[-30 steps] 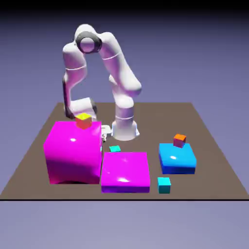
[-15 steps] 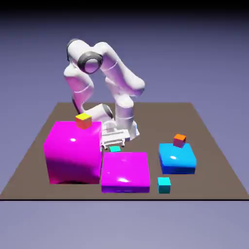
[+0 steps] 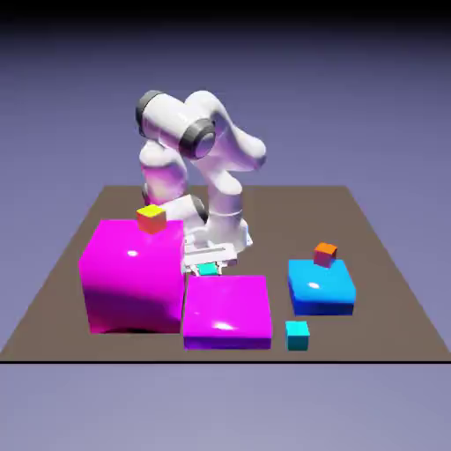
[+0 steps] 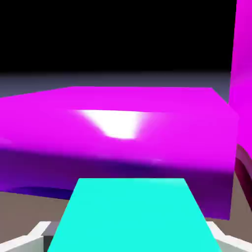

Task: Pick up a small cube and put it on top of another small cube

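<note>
Brown tabletop (image 3: pixel 264 211), blue-violet backdrop. Tool (image 3: pixel 208 268) closed on the teal cube (image 3: pixel 208 269), a finger on each side. Cube sits just beyond the low magenta block (image 3: pixel 227 310). Target, the yellow-topped cube (image 3: pixel 151 219), rests on the tall magenta block (image 3: pixel 135 277), toward ten o'clock. Advise: lift straight up, clear both blocks, then carry across level.

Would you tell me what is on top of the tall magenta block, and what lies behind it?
A tiny cube with a yellow top and orange sides rests on the tall magenta block. The table directly behind is covered by the block, so I can't tell.
</note>
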`<state>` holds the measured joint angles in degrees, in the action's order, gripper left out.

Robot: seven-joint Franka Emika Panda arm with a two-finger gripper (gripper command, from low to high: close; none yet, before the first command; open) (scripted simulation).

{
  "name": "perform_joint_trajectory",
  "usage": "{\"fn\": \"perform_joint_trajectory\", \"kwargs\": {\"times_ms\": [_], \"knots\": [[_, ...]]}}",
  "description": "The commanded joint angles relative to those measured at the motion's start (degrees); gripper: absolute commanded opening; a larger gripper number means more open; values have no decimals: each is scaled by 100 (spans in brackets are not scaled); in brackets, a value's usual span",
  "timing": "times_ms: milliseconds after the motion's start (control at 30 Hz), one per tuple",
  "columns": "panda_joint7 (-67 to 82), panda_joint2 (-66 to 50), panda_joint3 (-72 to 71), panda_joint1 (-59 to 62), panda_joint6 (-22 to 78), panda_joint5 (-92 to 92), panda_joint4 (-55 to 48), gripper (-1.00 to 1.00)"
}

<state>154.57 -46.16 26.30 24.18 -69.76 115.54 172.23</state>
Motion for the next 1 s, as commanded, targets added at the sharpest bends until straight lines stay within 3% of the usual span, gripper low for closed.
{"fn": "perform_joint_trajectory", "kwargs": {"times_ms": [0,500,600,967], "knots": [[37,78,-39,208,-131,-139,12,-100],[622,1251,-622,3317,-2124,-2349,182,-100],[-126,1615,-321,3581,-1936,-2760,-45,-100],[-2859,2810,1692,2098,-482,-4938,-2054,-100]]}}
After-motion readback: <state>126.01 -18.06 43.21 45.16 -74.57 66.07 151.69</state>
